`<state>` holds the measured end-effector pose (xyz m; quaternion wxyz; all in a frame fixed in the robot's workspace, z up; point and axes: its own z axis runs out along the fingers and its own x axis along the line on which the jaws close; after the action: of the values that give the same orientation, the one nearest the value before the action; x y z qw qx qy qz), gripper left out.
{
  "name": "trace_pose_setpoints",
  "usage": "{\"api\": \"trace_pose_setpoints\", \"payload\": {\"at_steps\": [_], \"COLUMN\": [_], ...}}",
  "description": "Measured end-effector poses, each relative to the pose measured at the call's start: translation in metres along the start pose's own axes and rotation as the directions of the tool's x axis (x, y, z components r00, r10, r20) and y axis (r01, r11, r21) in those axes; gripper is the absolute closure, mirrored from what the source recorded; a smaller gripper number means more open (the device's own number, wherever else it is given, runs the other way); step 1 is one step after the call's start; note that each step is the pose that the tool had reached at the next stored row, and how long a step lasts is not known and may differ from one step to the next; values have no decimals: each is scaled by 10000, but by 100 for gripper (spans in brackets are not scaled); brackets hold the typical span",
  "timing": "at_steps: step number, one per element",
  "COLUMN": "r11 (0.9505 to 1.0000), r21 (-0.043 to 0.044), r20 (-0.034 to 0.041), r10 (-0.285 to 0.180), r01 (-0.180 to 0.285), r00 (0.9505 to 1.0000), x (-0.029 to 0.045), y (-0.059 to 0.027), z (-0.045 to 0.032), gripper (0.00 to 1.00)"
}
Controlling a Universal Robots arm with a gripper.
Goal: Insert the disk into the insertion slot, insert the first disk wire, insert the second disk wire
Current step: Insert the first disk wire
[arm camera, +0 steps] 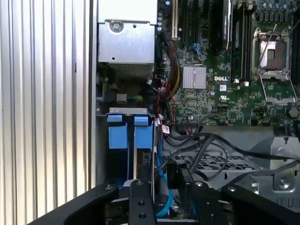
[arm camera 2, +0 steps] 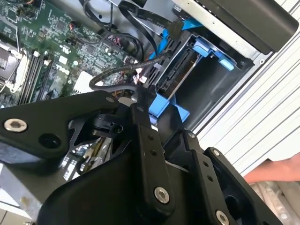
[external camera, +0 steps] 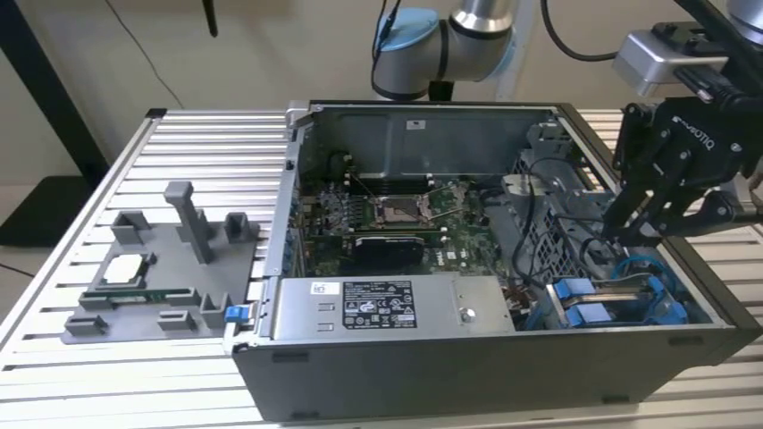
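Although the disk already looks seated in the insertion slot, at the corner of the open computer case that lies low on the exterior view's right, I judge the wiring not yet finished. I have the gripper hanging over that corner, just above the drive cage, with a black connector and a blue cable close by its tip. It is spread, not pinching that connector.

A black braided wire loops near the disk's exposed edge. So I take the step in hand to be one of the disk wires; which of the two I cannot say. Seating a plug there calls, in my judgement, for squaring it to the socket and a short straight push, with the loose cables kept aside.

A person's hand shows beyond the case wall, over the slatted bench.
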<state>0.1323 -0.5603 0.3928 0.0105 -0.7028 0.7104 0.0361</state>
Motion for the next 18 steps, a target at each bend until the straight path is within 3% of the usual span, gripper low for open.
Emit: {"api": "trace_pose_setpoints", "payload": {"at_steps": [3,12,18], "r11": [10000,10000,9998], "r21": [0,12,216], "r20": [71,81,110], "r10": [-2,-5,-20], "r01": [2,5,18], "r00": [10000,10000,9999], "x": [-2,-2,0], "y": [1,27,31], "z": [-10,-10,12], "gripper": [0,0,0]}}
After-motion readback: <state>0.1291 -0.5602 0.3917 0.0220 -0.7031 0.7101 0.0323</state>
